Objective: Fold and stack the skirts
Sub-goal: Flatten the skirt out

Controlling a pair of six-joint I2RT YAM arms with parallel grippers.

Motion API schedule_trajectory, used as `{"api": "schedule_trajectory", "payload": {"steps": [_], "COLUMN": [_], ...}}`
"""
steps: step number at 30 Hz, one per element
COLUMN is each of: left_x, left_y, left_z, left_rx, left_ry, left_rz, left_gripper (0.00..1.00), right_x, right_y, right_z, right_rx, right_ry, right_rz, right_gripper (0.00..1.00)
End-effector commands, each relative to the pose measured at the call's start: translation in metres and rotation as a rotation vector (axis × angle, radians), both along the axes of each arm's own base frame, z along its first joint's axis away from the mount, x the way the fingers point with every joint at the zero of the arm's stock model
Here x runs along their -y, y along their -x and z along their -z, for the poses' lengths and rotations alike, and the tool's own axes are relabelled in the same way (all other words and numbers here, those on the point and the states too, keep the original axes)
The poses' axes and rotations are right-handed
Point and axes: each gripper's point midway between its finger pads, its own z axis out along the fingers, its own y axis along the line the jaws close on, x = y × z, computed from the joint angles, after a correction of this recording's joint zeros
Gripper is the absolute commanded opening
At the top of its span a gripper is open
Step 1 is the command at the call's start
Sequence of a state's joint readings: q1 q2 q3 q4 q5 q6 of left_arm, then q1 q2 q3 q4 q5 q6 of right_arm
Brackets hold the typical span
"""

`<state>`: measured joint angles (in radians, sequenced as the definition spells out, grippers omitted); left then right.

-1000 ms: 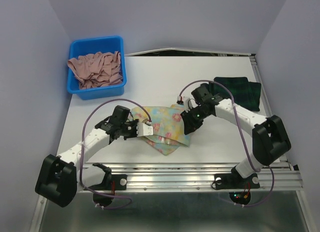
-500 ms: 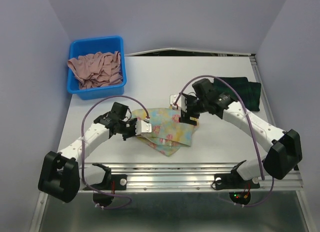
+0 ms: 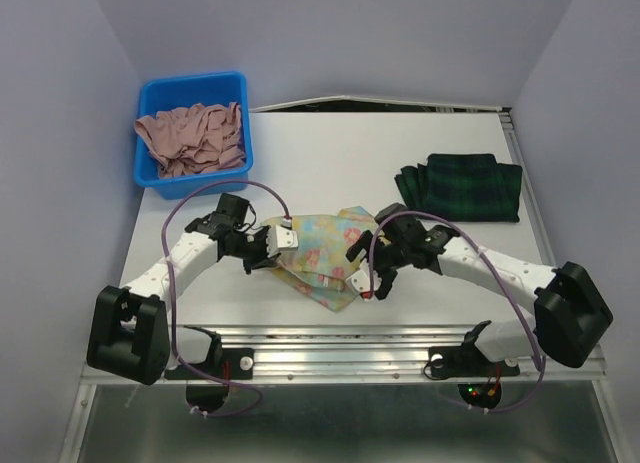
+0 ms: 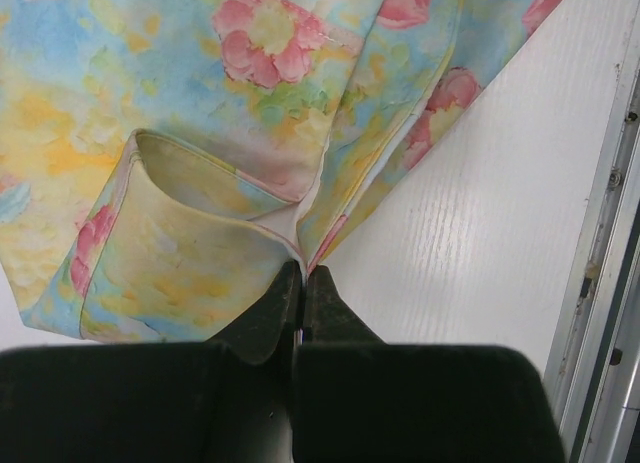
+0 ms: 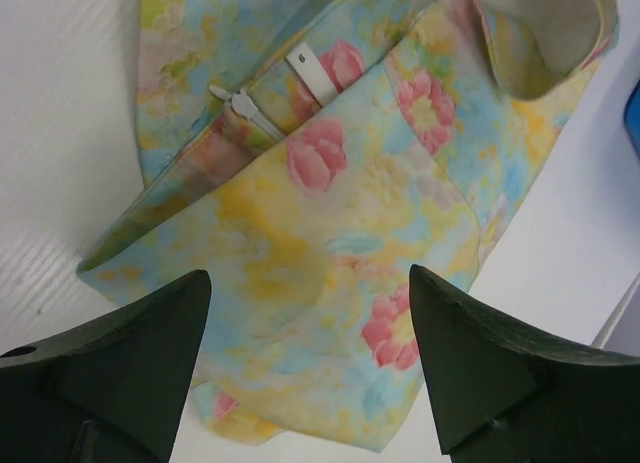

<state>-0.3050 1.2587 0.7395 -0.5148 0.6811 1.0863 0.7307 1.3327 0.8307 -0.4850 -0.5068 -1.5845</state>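
Item one, floral skirt (image 3: 325, 263): mid-table toward the near edge, partly folded and rumpled, zip and lining showing; you have its fold left to finish. Item two, plaid skirt (image 3: 460, 186): folded flat at far right, well apart; it looks done, but stacking is not. Your left gripper (image 4: 303, 281): pinched tight on the floral skirt's left hem. Your right gripper (image 5: 310, 358): spread wide over the floral cloth, holding nothing. Sundry, bin (image 3: 150, 88): far left, pink cloth inside.
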Motion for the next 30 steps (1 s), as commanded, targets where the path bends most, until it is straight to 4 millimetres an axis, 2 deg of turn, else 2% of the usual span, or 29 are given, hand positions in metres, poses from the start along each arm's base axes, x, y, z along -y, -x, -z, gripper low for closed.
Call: {"api": "schedule_trajectory", "payload": {"steps": [1,6,9,11,12,15,18,21,22,26,27,29,30], "left_x": [0.008,0.008,0.008,0.008,0.008,0.007,0.006,0.005,0.005,0.006,0.006,0.004,0.004], "left_y": [-0.004,-0.003,-0.003,-0.002,-0.001,-0.001,-0.001,-0.001,0.000,-0.002,-0.006,-0.008,-0.011], "left_z": [-0.017,-0.016,-0.016,-0.015,-0.015,-0.015,-0.014,-0.013,-0.013,-0.014,-0.021,-0.024,-0.031], "left_rx": [0.005,-0.002,-0.003,-0.005,-0.007,-0.002,-0.003,-0.008,-0.012,-0.007,-0.001,0.004,0.013], "left_ry": [0.055,0.060,0.064,0.065,0.064,0.064,0.063,0.062,0.062,0.065,0.071,0.074,0.079], "left_rz": [0.006,0.006,0.004,0.003,0.004,0.004,0.002,-0.002,-0.002,-0.003,-0.015,-0.023,-0.032], "left_gripper": [0.00,0.00,0.00,0.00,0.00,0.00,0.00,0.00,0.00,0.00,0.00,0.00,0.00], "right_x": [-0.027,-0.033,-0.035,-0.035,-0.036,-0.037,-0.039,-0.039,-0.039,-0.039,-0.047,-0.049,-0.056], "right_y": [-0.002,-0.003,-0.007,-0.008,-0.009,-0.009,-0.008,-0.008,-0.007,-0.006,-0.011,-0.014,-0.020], "right_z": [-0.005,0.017,0.025,0.032,0.033,0.037,0.034,0.030,0.028,0.024,0.004,-0.003,-0.022], "right_rx": [0.152,0.171,0.201,0.191,0.185,0.170,0.157,0.152,0.146,0.128,0.062,0.041,-0.002], "right_ry": [-0.060,-0.027,-0.002,0.016,0.022,0.024,0.016,0.016,0.011,0.000,-0.051,-0.069,-0.111], "right_rz": [-0.161,-0.200,-0.225,-0.228,-0.226,-0.227,-0.225,-0.219,-0.216,-0.195,-0.089,-0.053,0.026], "right_gripper": [0.85,0.82,0.73,0.65,0.58,0.48,0.33,0.05,0.01,0.01,0.01,0.01,0.01]}}
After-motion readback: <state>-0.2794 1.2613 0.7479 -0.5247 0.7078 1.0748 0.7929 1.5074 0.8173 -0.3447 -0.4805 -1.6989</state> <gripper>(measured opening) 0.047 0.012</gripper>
